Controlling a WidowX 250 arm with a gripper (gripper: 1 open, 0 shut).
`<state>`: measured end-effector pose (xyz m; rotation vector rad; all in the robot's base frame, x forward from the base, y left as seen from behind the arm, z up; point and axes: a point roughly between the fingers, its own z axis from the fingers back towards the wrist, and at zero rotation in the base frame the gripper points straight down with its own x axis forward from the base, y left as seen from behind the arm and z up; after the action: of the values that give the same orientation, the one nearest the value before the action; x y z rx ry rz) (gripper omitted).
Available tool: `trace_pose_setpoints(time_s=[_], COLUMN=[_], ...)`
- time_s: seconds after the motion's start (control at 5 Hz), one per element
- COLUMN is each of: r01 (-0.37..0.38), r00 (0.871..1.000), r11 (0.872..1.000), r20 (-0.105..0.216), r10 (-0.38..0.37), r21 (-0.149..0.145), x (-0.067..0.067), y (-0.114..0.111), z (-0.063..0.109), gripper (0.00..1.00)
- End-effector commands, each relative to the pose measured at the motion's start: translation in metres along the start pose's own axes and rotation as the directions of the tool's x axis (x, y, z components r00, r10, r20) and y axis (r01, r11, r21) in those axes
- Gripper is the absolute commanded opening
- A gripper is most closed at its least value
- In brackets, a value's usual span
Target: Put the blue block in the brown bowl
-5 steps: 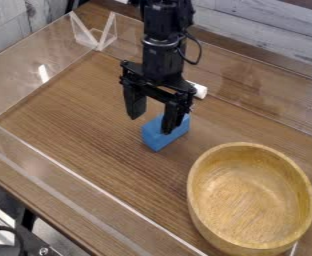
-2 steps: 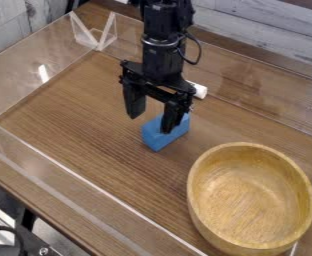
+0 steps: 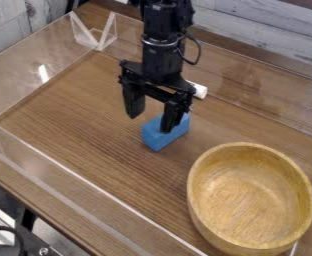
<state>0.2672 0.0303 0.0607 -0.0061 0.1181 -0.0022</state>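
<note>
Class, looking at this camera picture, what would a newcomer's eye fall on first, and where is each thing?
Probably the large brown bowl, filling the lower right of the wooden table. Next comes the black robot arm, reaching down from the top middle, and the bright blue block near the centre, just under its jaws.

From here I can see the brown wooden table (image 3: 65,130), its top marked by long seams between the boards. Over toward the far left corner there's a small whitish frame (image 3: 97,31), thin-sided and open through the middle, standing near the far edge. A small white thing (image 3: 196,89) sits out on the boards right of the middle; I can't tell what it is. Down in the near left corner I spot some black, curved cable-like stuff (image 3: 15,238), partly cut off at the edge of the view.
</note>
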Motion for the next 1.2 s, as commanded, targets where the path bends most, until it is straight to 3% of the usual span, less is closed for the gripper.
trace_pose_setpoints(time_s=[0.0,1.0], r01=[0.004,0.040], r00=[0.999,0.998], r11=[1.000,0.999], r20=[0.044,0.050], r10=[-0.005,-0.041], r21=[0.013,0.002], x=[0.007,0.013], y=[0.000,-0.003], z=[0.011,-0.009], gripper=[1.00,1.00])
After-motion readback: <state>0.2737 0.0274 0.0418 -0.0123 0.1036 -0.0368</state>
